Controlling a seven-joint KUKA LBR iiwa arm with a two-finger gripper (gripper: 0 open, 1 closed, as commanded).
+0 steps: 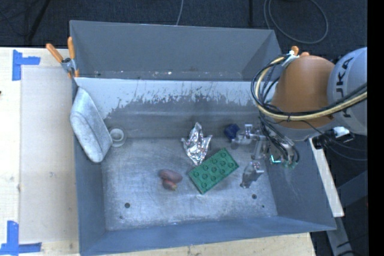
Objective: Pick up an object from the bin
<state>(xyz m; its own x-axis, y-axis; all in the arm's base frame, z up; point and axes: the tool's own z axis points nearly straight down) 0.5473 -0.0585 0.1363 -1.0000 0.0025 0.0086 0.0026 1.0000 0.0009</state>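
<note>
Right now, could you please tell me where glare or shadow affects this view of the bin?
Camera view: light is soft and even; the crumpled foil glints brightest; the bin floor shows a pale scuffed sheen; no hard shadow under the gripper.

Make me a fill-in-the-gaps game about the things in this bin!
The flat studded plate is coloured ____.
In the camera view, the gripper hangs just ____ of that plate.
The brownish lump lies on the plate's ____ side.
The small thing right of the crumpled foil is coloured ____.
Missing words: green; right; left; blue.
</note>
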